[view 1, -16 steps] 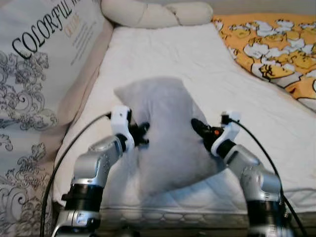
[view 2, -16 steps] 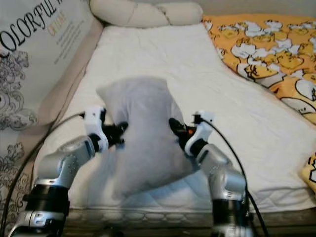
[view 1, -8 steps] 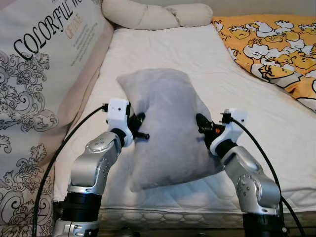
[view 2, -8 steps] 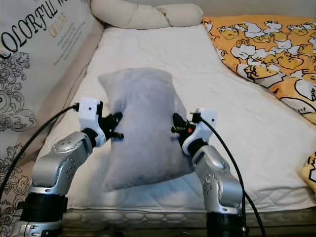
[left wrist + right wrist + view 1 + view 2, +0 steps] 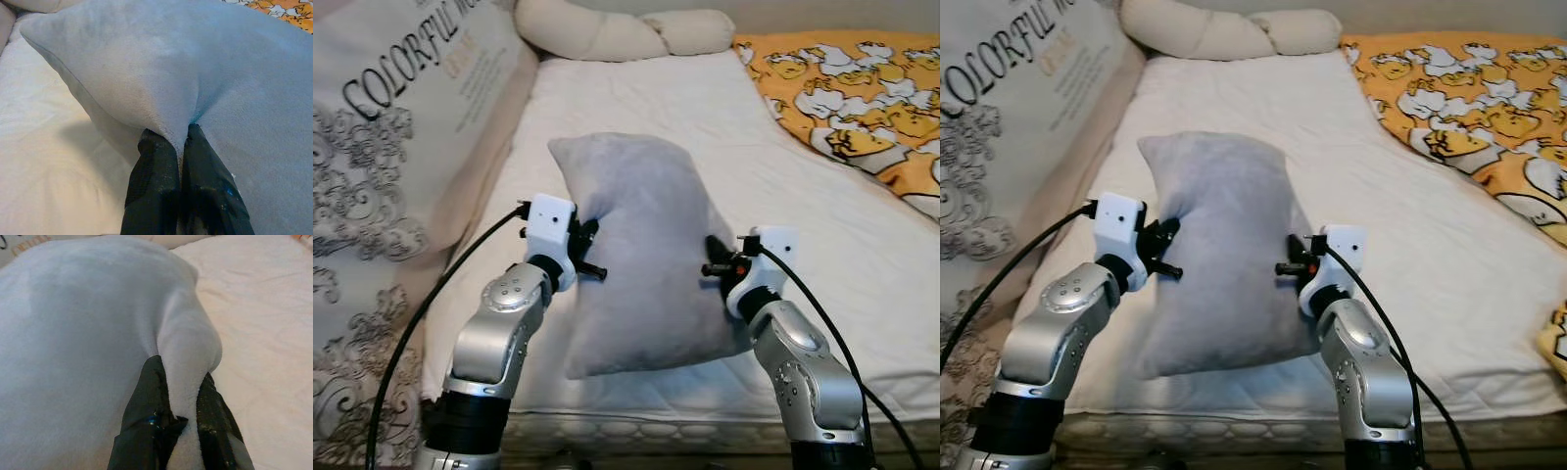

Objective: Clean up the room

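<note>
Soft even daylight (slightly grainy), sharp focus.

Head stereo downward over bed (image 5: 724, 127); wrist cameras close on pillow (image 5: 171, 73).

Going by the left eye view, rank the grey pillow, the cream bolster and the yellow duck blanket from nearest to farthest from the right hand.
1. Grey pillow: pinched in the right hand.
2. Yellow duck blanket: on the bed's right side, farther up.
3. Cream bolster: at the head of the bed.
</note>
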`<state>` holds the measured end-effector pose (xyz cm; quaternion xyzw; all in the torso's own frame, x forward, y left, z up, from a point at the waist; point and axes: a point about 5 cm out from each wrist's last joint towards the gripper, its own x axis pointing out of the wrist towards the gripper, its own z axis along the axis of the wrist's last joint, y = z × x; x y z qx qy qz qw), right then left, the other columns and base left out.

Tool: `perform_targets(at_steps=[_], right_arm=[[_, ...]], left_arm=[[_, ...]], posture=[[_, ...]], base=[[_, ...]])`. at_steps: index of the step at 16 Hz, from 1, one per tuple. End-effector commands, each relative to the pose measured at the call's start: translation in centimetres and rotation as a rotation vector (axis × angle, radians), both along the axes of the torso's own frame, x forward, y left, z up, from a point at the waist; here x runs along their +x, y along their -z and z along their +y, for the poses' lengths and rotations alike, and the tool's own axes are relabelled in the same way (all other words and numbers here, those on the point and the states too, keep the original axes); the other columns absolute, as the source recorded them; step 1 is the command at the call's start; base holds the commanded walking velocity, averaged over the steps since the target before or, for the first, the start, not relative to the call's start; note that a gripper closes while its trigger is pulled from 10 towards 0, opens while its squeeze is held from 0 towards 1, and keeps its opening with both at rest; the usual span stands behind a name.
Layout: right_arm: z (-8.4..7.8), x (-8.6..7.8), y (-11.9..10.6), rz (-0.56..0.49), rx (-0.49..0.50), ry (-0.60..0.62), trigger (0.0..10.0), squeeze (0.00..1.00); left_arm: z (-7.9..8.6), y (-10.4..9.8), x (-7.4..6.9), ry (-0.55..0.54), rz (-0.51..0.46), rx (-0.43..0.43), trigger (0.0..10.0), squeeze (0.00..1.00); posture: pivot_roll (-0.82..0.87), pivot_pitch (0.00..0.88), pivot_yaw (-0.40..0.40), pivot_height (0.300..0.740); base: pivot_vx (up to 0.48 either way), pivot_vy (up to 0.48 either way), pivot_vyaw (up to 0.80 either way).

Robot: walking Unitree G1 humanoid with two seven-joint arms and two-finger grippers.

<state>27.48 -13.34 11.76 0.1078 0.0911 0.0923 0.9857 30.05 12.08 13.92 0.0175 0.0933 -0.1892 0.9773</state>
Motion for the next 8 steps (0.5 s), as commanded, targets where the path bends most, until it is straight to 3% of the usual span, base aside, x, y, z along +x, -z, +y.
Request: perform_targets(at_steps=[1,8], right_arm=[[-0.12,-0.07,-0.57,-0.042,-0.010,-0.003,10.0,0.00],[0.50,-0.04,-0.62,-0.045,0.021,-0.021,10.0,0.00]], left_arm=[[0.92,-1.00,0.00,-0.034,-0.064,0.029,10.0,0.00],[1.12,-0.96,0.10,-0.041,-0.061,0.044,10.0,0.00]], posture=[[-0.02,0.000,0.051,0.740],[-0.01,0.000,0.047,0.740]], base=[[0.000,0.300,0.00],[0.000,0.304,0.00]])
